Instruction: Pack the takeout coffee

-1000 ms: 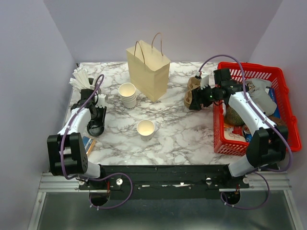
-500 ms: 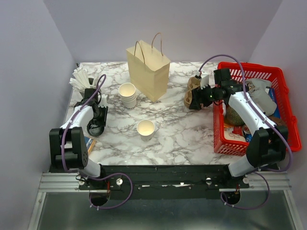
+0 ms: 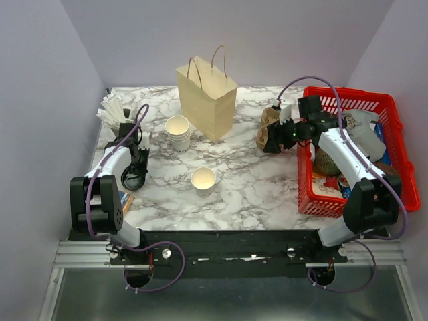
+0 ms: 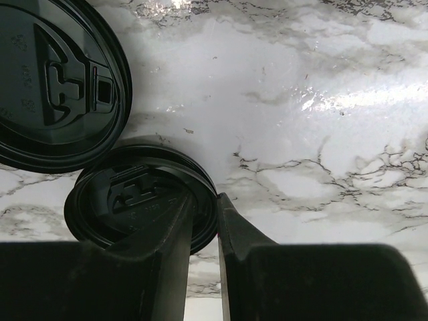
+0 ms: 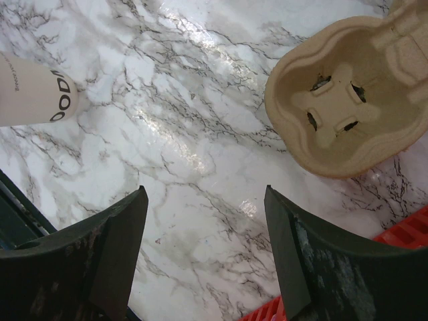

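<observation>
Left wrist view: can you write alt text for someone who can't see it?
The left gripper straddles the rim of a small black lid on the marble table, jaws narrowly apart; whether it grips yet is unclear. A second black lid lies beside it, upper left.

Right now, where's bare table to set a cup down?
Widest bare marble: between the lone open cup and the red basket, on the near side of the cup carrier. Crowded at left: black lids, napkins, cup stack.
</observation>
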Controlling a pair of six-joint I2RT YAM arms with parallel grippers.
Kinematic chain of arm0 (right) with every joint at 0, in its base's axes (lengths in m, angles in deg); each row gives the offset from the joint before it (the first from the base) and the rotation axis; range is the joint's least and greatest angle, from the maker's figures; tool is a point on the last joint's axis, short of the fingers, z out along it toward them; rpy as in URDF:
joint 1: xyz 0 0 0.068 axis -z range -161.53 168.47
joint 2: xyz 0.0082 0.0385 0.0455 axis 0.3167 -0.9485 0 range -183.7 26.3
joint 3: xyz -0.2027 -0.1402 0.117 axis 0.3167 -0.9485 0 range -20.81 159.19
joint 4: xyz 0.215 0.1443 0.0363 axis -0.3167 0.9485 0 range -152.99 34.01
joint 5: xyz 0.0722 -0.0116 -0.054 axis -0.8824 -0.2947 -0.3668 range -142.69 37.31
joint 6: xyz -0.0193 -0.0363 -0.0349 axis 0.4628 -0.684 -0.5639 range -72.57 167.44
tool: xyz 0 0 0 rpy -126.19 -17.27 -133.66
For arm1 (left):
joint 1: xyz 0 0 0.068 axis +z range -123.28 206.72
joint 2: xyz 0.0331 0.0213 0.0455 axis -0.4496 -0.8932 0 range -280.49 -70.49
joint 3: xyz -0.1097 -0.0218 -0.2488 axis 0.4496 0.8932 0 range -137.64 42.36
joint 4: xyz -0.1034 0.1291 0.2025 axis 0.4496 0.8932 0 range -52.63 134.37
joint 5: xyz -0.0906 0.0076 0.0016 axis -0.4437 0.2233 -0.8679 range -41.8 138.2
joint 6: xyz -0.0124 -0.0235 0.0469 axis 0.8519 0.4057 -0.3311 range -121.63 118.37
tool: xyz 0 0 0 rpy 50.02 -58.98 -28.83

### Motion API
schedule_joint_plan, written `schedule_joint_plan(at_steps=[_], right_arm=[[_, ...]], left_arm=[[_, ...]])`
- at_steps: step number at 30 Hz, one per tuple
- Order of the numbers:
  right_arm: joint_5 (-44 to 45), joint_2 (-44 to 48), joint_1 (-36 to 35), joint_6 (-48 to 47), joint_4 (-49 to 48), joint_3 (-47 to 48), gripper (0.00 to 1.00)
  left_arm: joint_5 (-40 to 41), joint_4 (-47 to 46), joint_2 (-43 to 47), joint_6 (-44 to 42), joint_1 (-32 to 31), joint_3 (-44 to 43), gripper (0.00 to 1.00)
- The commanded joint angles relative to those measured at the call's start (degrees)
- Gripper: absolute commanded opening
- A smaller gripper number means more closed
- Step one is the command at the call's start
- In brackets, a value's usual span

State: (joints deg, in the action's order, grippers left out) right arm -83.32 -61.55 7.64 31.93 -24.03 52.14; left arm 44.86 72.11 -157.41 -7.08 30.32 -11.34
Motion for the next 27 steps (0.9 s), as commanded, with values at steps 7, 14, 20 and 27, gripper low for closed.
schedule_joint_plan(at_steps=[7,14,20,27], right_arm=[[0.49,1.19,-0.24,-0.40,-1.26,-0.79,0.80],[0.66,1.54,-0.33,-0.49,-1.61,-1.23,0.80],[0.66,1.54,-0.24,-0.40,-1.61,-1.23,0.80],[0.75,1.46,-0.33,-0.40,-1.61,-1.32,0.80]], left_arm=[[1.14,-0.55,-1.59,0.36,-0.43,-2.03,0.29],[1.22,-0.46,-1.77,0.09,-0.43,-1.86,0.20],[1.22,-0.11,-1.86,-0.26,-0.43,-1.77,0.10],[1.49,0.24,-0.89,-1.22,-0.34,-2.12,0.00]])
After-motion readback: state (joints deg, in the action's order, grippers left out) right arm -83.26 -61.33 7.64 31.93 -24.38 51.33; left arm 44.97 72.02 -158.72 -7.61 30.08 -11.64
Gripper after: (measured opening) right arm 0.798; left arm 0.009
